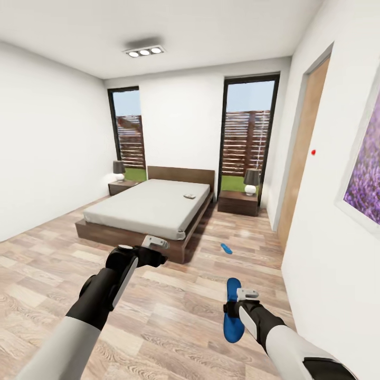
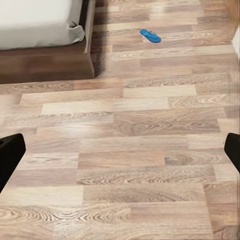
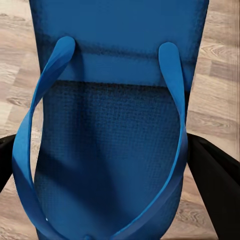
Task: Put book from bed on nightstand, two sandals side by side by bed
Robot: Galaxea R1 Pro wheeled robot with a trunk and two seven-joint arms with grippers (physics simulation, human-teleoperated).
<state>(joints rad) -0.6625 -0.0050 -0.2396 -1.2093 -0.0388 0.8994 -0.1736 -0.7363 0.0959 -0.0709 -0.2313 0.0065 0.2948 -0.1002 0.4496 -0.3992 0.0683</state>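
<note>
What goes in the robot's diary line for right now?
right gripper: holding sandal | left gripper: open | other sandal: floor by bed | book: on bed

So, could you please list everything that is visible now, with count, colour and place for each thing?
bed: one, dark-brown frame, pale-grey mattress, against the far wall
book: one, small, too far to tell colour, on the mattress near the headboard
nightstands: two, dark reddish-brown, one each side of the bed
lamps: two, dark shade, white base, one per nightstand
sandals: two, bright blue; one on the floor beside the bed, one in the right gripper
windows: two, dark-framed, far wall
door: one, wood, right wall
picture: one, purple, right wall
ceiling light: one
left gripper: open, holds nothing
right gripper: around a sandal
</note>
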